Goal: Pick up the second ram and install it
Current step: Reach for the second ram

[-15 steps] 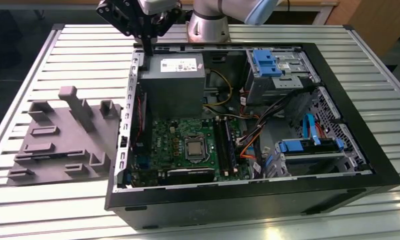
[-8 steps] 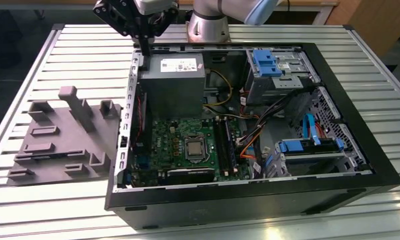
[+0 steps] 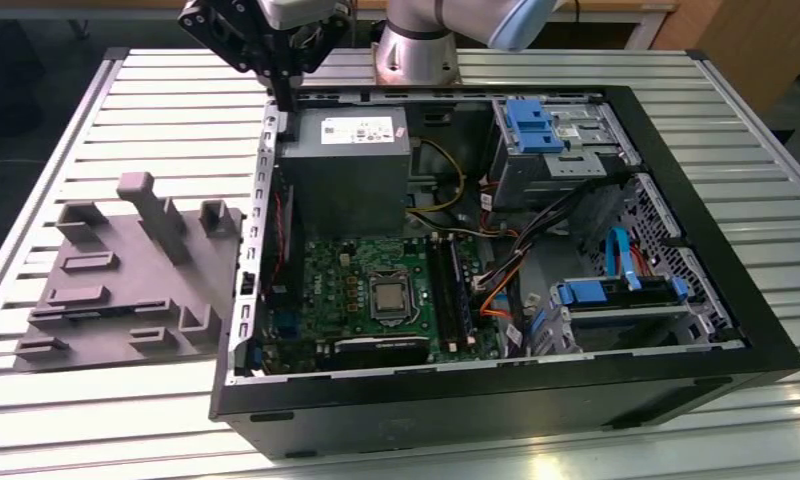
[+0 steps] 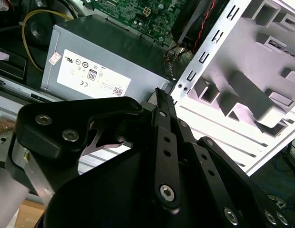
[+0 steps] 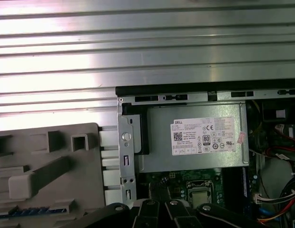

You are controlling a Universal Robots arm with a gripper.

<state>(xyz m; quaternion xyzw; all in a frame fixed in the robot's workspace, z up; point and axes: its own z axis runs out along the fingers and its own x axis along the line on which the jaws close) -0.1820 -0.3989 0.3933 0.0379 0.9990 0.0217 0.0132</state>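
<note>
Black pincer [image 4: 158, 93] fingers together, empty, over case corner by grey power supply box [image 3: 347, 165]. Dark blue-green memory stick [image 5: 38, 209] mostly sunk in grey moulded tray [image 3: 107, 290], chips indistinct.

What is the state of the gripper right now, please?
Gripper: closed, fingertips together with nothing held between them, above the edge of the computer case.

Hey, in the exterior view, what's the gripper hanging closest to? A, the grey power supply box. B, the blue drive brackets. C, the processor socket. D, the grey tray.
A: the gripper hangs above the corner of the case where the power supply sits.
</note>
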